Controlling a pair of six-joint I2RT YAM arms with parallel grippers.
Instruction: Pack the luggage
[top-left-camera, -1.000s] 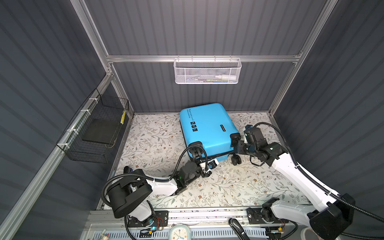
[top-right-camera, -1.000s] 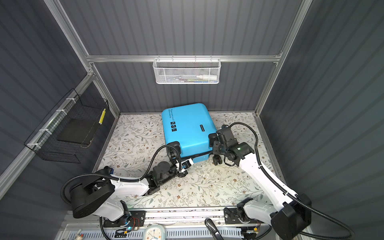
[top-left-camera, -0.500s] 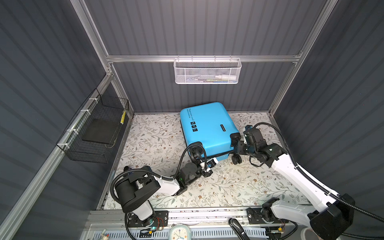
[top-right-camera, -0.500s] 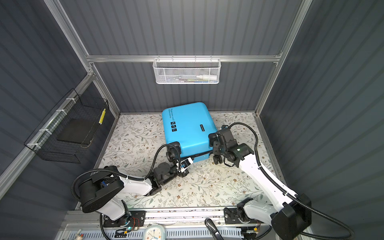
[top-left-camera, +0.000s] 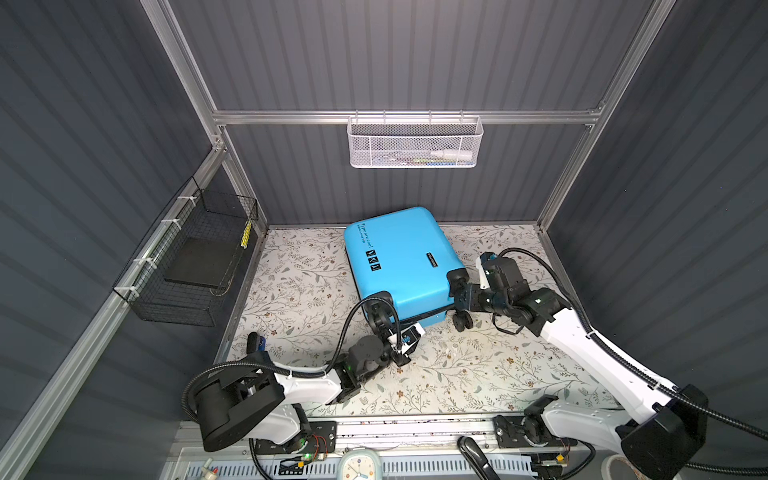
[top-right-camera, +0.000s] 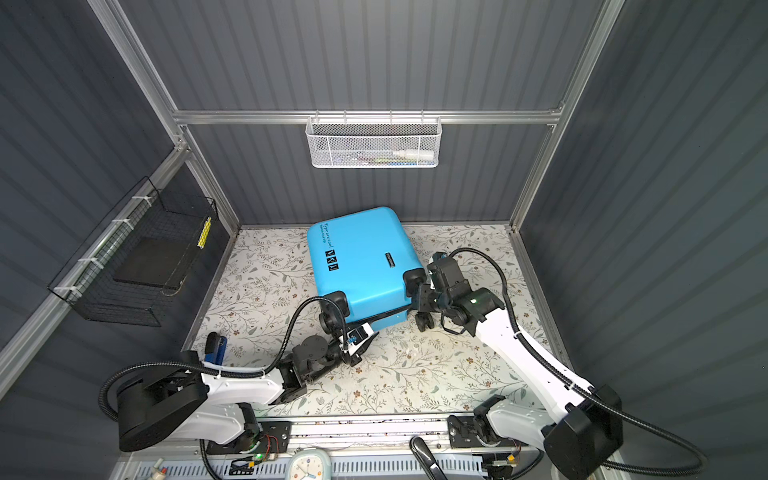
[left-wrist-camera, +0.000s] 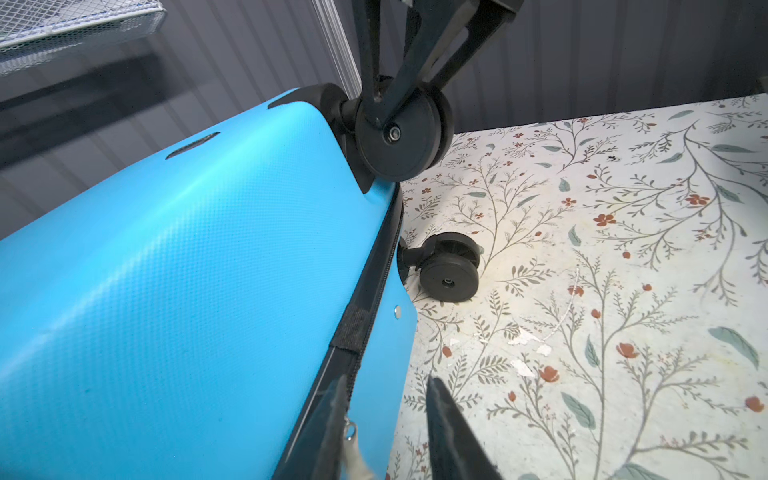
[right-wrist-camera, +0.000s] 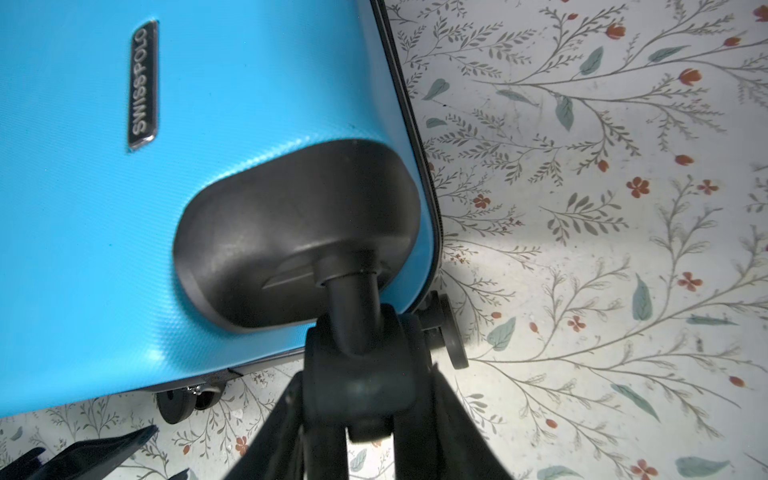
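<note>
Both top views, left to right: black wire basket (top-left-camera: 178, 299) on the left wall. Next, left gripper (top-left-camera: 411, 330) low at the near edge of the luggage (top-left-camera: 405, 262), jaws apart at the zip seam (left-wrist-camera: 376, 274). Blue luggage flat on the flowered mat (top-left-camera: 299, 291), in the middle, close to the back wall. Last, right gripper (top-left-camera: 465, 300), jaws clamped on a black corner wheel (right-wrist-camera: 357, 386) of the luggage.

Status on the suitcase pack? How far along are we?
Done: the luggage lies shell-closed on the mat; contents hidden. In hand: right gripper clamps an upper wheel, likely steadying it; left gripper, jaws apart, sits at the zipper seam beside the pull. Left: the seam looks closed near that gripper, so zipping may be finished. The white mesh basket holds items.
</note>
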